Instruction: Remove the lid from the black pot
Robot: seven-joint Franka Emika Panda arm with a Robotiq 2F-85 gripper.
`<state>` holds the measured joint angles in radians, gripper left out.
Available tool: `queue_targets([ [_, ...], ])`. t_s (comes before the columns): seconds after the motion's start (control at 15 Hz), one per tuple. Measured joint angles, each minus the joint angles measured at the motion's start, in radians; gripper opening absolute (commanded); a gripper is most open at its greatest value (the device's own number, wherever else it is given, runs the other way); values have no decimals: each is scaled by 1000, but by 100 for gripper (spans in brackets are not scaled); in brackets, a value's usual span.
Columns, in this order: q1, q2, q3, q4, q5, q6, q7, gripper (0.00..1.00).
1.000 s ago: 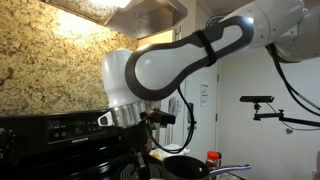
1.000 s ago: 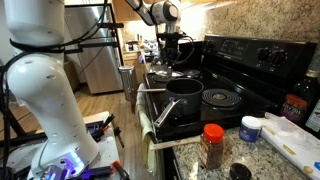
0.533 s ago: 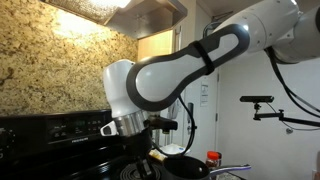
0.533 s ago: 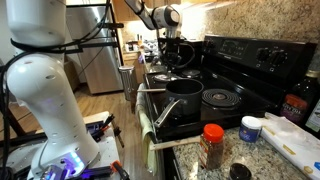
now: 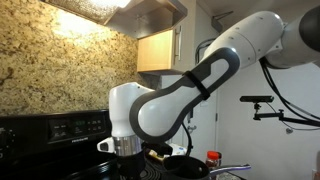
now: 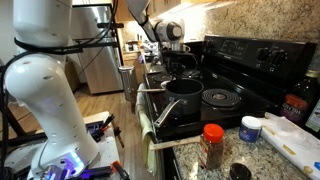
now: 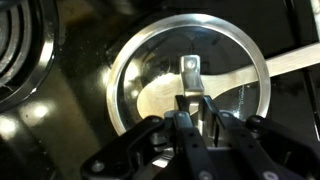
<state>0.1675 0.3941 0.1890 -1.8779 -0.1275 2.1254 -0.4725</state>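
Note:
In the wrist view the clear glass lid with its shiny metal rim is held over a wooden spoon on the black stovetop. The spoon's handle runs off to the upper right. My gripper is directly above the lid's centre, its two fingers drawn close on either side of the small upright knob. In both exterior views the gripper is low over the stove. The lid is in my gripper, coming down toward the stove.
A black pot with a silvery handle stands on the near burner. A coil burner is beside it. A red-capped jar and a white tub stand on the counter. The stove's back panel rises behind.
The gripper has come down toward the stove, holding the lid by its knob. The lid has come down with it; the pot has not moved.

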Motion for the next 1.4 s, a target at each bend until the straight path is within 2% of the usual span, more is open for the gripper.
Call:
queue_targets([
  [0.13,-8,11,4,-9,1,33,-16,8],
  [0.2,-9,13,5,-12,1,40,-23,45],
  [0.33,-10,16,5,-13,1,42,-29,50],
  [0.8,-9,4,7,1,-1,32,-30,95],
  [0.93,-4,-9,4,19,-14,-21,-8,100],
  [1.4,8,-194,-13,89,-24,-344,242,100],
])
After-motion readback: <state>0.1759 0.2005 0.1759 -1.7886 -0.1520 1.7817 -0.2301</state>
